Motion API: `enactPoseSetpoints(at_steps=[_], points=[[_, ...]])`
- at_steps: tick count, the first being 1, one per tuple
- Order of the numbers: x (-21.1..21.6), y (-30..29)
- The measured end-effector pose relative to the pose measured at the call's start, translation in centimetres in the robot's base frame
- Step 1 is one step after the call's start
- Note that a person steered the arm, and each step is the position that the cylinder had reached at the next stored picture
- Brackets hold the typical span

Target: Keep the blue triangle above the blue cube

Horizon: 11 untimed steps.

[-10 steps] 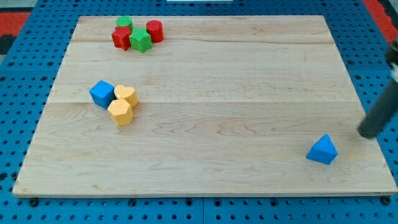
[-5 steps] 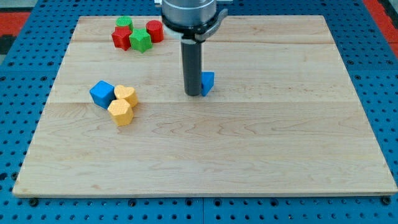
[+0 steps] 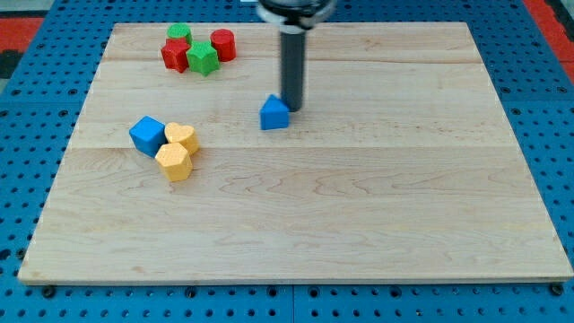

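Note:
The blue triangle (image 3: 275, 113) lies on the wooden board (image 3: 359, 206), a little above the board's middle. My tip (image 3: 292, 109) stands just to the right of it, touching or nearly touching its right side. The blue cube (image 3: 147, 135) sits at the view's left, lower than the triangle and well to its left.
A yellow heart block (image 3: 182, 137) and a yellow hexagonal block (image 3: 174, 162) press against the blue cube's right side. At the view's top left, two red blocks (image 3: 175, 54) (image 3: 223, 44) and two green blocks (image 3: 203, 57) (image 3: 179, 34) form a cluster.
The blue triangle went from the board's bottom right up to the middle, then slightly left. My tip moved from the triangle's left side to its right side.

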State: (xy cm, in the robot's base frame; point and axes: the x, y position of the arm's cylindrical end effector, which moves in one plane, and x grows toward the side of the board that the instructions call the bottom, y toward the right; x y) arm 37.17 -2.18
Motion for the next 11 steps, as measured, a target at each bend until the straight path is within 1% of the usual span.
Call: enactPoseSetpoints(at_steps=[1,2,3,4,5,7,8,9,10,11], points=[[0.0,-5.7],[0.0,-6.7],[-1.6,0.1],[0.7,5.6],[3.1,2.6],[2.7,-10.4],[0.8,-10.8],[-1.4,-12.9],[-0.8,-14.9],[-0.8,-14.9]])
